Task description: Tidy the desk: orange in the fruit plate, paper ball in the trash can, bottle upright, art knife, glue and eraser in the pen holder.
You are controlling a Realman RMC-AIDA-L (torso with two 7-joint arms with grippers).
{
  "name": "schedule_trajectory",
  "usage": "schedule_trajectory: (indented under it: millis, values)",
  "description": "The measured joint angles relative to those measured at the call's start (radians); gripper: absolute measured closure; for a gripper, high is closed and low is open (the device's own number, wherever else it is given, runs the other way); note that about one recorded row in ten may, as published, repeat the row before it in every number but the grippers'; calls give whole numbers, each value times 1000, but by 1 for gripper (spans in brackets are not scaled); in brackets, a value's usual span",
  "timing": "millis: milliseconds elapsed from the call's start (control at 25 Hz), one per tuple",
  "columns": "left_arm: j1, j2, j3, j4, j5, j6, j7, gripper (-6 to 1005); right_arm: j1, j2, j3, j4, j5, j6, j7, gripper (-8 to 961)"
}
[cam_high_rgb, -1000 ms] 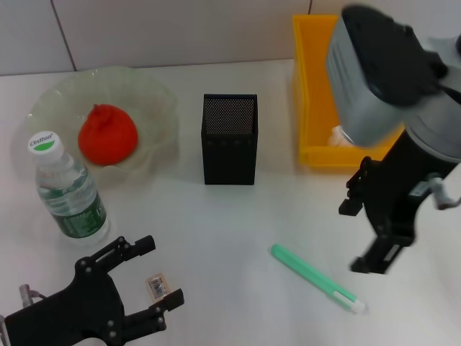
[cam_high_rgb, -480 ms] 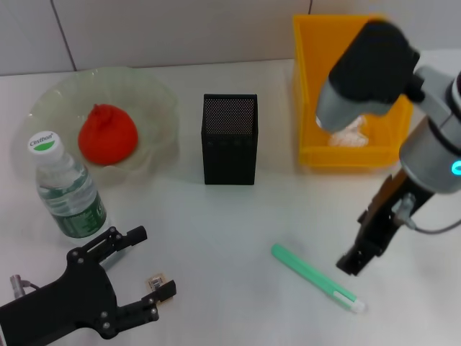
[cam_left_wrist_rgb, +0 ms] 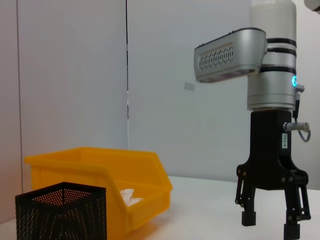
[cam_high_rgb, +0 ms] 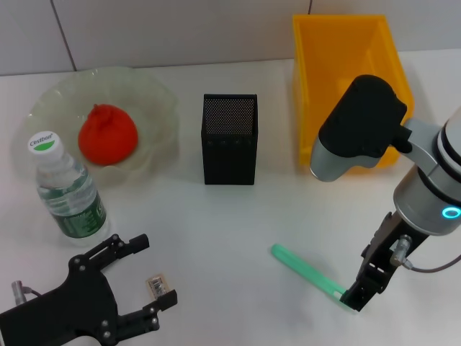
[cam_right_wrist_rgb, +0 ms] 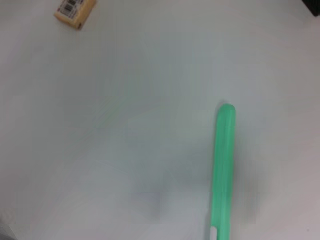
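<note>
The orange lies in the fruit plate at the back left. The bottle stands upright in front of the plate. The pen holder stands mid-desk and also shows in the left wrist view. The paper ball lies in the trash can. My left gripper is open, with the eraser lying on the desk below its fingers. My right gripper is open, low over the near end of a green pen-shaped tool. The right wrist view shows the tool and the eraser.
The trash can stands at the back right; my right arm hides part of it in the head view. The white desk lies bare between the pen holder and the green tool.
My right arm has swung down and toward the front, bringing its gripper over the green tool's near end. My left gripper has shifted only slightly above the eraser.
</note>
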Motion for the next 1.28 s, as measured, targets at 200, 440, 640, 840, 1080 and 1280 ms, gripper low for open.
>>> schedule_trajectory:
  millis: [200,440,640,840,1080,1280]
  values:
    - [6,-2,2,-8,2,2,3,181,-28,0,-19,16,-1,40,1,136]
    - [10,-3,12,-9,2,2,8,182,-47,0,-46,43,-2,100,8,175]
    - [10,-4,20,-9,3,3,9,182,-48,0,-75,64,-1,144,15,322]
    - [10,-4,24,-6,3,2,9,182,-50,0,-91,66,-1,155,25,454]
    - [10,-3,25,-1,3,2,9,183,-50,0,-91,76,3,158,26,520]
    - [7,-1,25,-1,3,2,9,183,-40,0,-91,98,4,167,27,564]
